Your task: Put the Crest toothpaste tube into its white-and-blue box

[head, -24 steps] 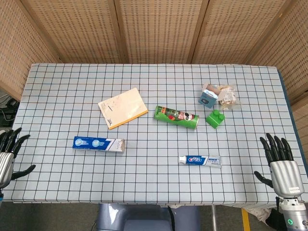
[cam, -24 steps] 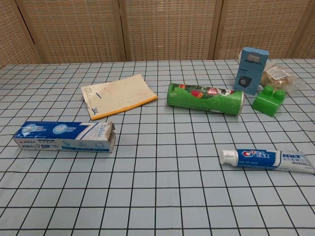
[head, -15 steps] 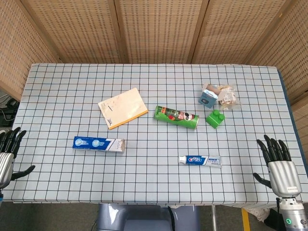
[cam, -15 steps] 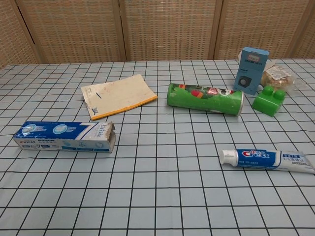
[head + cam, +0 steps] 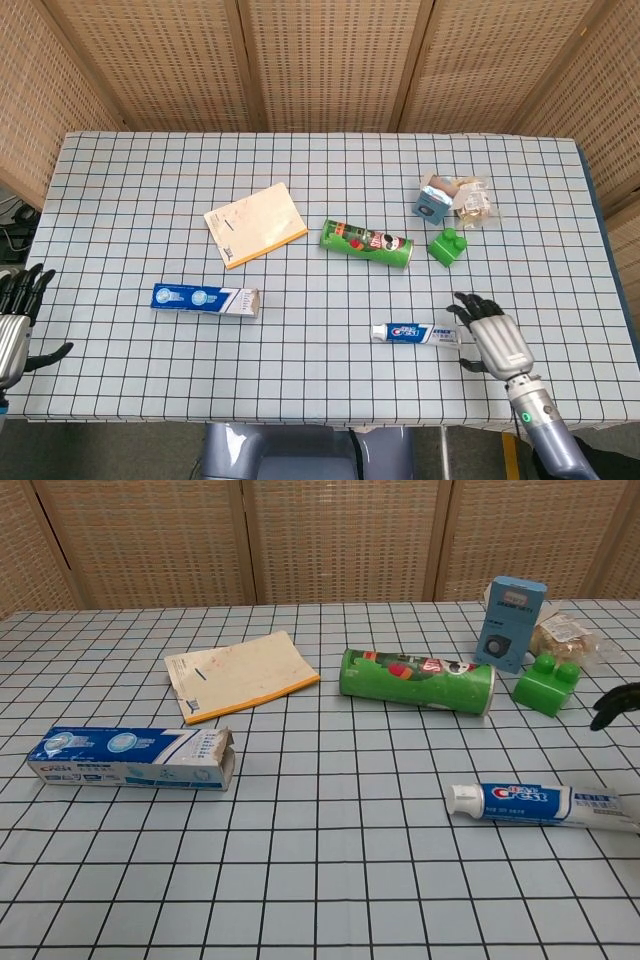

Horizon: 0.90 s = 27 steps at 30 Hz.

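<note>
From the head view, on the checked tabletop point(image 5: 320, 180), the Crest toothpaste tube point(image 5: 416, 334) lies flat near the front edge, cap end pointing toward the robot's left. The right hand point(image 5: 492, 338) sits just beside the tube's tail end, fingers point(image 5: 466, 301) spread apart and holding nothing; whether it touches the tube cannot be told. Well apart to the left lies the white-and-blue box point(image 5: 205, 299), flat on its side, its open end facing the tube. The left hand point(image 5: 17, 320) shows at the left border of the frame, off the tabletop's corner, fingers spread and empty. Farther back rest a cream notebook point(image 5: 255, 224), a green chip can point(image 5: 366, 244) on its side, a green toy block point(image 5: 447, 244), a small blue carton point(image 5: 433, 199) and a clear wrapped snack point(image 5: 473, 200) just beside that carton.

At chest level, the toothpaste tube point(image 5: 545, 805) lies at the right, white cap toward the middle of the tabletop point(image 5: 320, 900). Dark fingertips of the right hand point(image 5: 616, 706) reach in from the right border, above the tube's tail and clear of it. The box point(image 5: 131, 758) lies at the left with its flap open toward the tube. Behind stand the notebook point(image 5: 241, 675), the chip can point(image 5: 417, 679), the toy block point(image 5: 547, 684), the upright blue carton point(image 5: 510, 623) and the snack point(image 5: 565, 635). The left hand does not show in this view.
</note>
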Available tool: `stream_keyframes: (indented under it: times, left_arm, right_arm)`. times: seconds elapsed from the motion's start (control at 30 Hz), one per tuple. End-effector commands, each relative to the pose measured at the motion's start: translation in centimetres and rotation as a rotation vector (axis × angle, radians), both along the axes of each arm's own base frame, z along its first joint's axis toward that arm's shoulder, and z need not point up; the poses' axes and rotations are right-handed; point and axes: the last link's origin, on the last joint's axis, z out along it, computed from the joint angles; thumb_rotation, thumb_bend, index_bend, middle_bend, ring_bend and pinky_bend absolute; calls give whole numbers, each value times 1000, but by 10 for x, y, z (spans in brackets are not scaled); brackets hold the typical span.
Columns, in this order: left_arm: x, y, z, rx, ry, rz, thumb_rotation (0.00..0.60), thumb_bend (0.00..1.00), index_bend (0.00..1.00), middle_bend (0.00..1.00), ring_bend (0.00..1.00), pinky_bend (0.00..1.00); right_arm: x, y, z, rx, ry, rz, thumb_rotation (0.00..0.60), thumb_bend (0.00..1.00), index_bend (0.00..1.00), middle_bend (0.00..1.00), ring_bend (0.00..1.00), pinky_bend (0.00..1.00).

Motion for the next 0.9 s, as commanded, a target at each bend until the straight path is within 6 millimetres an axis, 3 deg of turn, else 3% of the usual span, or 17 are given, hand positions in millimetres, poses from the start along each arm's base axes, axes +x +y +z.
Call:
stream_keyframes:
  times: [0.03,0.17,0.53,0.9]
  left_arm:
    - [0,2,-2,-6,3,3,600,0,0,0,0,0]
    - [-1,4,-3,-15,-7,16,600,0,0,0,0,0]
    - [-2,6,-5,-22,4,28,600,0,0,0,0,0]
    - [-4,8,-5,-16,1,37,600,0,0,0,0,0]
  right_arm:
    - [9,-11,-30,37,6,-1,600,118,341,300,299,390]
    - [9,-15,-48,32,38,-25,600,196,361,324,323,405]
    - [15,-22,-67,42,26,-51,600,364,415,381,387,423]
    - [14,-28,-72,43,26,-79,600,391,459,427,443,424]
